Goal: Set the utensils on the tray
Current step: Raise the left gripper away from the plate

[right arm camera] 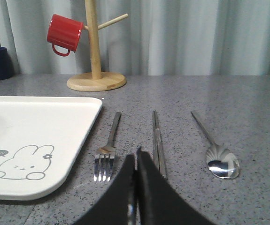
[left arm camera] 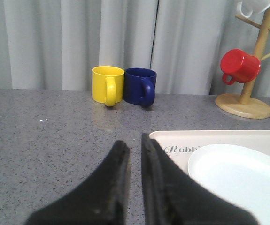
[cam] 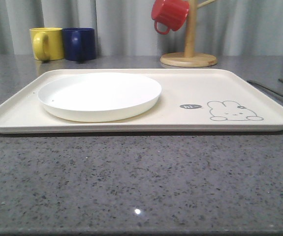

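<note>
Utensils: one fork (right arm camera: 107, 151), two chopsticks (right arm camera: 157, 140), one spoon (right arm camera: 216, 152) (beside tray (right arm camera: 55, 126)); both tools (left arm camera: 135, 150) (right arm camera: 135, 161) together.

Matte black tapered fingers (left arm camera: 120, 187), smooth curved outer edges, same black fingers (right arm camera: 146, 187)

You are looking at a staged dining or kitchen corner, more a mock-up than a lived-in home. The tabletop (cam: 141, 182) is grey speckled stone, like a kitchen counter. On it you see a cream tray (cam: 190, 123) with a bunny drawing, a white plate (cam: 99, 96), and a fork (right arm camera: 107, 147), chopsticks (right arm camera: 157, 140) and spoon (right arm camera: 217, 152) laid in a neat row. Behind them stand a yellow mug (left arm camera: 107, 84) and a blue mug (left arm camera: 140, 86), and a wooden mug tree (right arm camera: 95, 56) holds a red mug (right arm camera: 64, 33). A plain grey curtain (left arm camera: 125, 37) closes off the whole background, which gives you the feel of a test setup.
</note>
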`<state>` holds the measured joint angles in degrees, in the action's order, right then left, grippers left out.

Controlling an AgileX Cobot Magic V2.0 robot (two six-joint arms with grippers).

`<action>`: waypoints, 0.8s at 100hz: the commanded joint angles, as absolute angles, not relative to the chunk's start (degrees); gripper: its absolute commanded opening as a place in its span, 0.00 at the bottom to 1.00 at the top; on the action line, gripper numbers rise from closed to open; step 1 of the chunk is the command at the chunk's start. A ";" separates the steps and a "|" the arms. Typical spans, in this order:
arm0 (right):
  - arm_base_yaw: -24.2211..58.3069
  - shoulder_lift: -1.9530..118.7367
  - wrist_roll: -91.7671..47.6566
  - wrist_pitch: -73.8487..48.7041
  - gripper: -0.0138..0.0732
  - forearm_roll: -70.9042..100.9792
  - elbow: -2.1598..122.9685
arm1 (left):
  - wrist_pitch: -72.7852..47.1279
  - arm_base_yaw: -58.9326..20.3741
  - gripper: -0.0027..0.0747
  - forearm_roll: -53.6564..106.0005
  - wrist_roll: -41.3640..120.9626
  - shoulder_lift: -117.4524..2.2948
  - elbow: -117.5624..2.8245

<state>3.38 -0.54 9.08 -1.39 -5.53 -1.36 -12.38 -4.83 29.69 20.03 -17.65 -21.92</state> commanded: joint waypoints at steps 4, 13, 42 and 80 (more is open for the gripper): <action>3.06 -1.41 8.78 5.24 0.08 -5.69 -1.55 | -8.47 -4.72 0.01 30.21 20.16 -17.84 -23.36; 3.06 -1.41 8.83 6.09 0.08 -5.69 -1.10 | -8.47 -4.72 0.01 30.21 20.16 -17.84 -23.36; 3.06 6.60 8.83 -17.92 0.08 -3.72 14.70 | -8.47 -4.72 0.01 30.46 20.16 -17.84 -23.36; 3.06 35.75 8.83 -42.15 0.08 -3.79 42.36 | -8.47 -4.72 0.01 30.46 20.16 -17.84 -23.36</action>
<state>3.38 29.38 9.08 -42.10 -3.79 36.07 -12.38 -4.83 29.69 20.03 -17.41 -21.78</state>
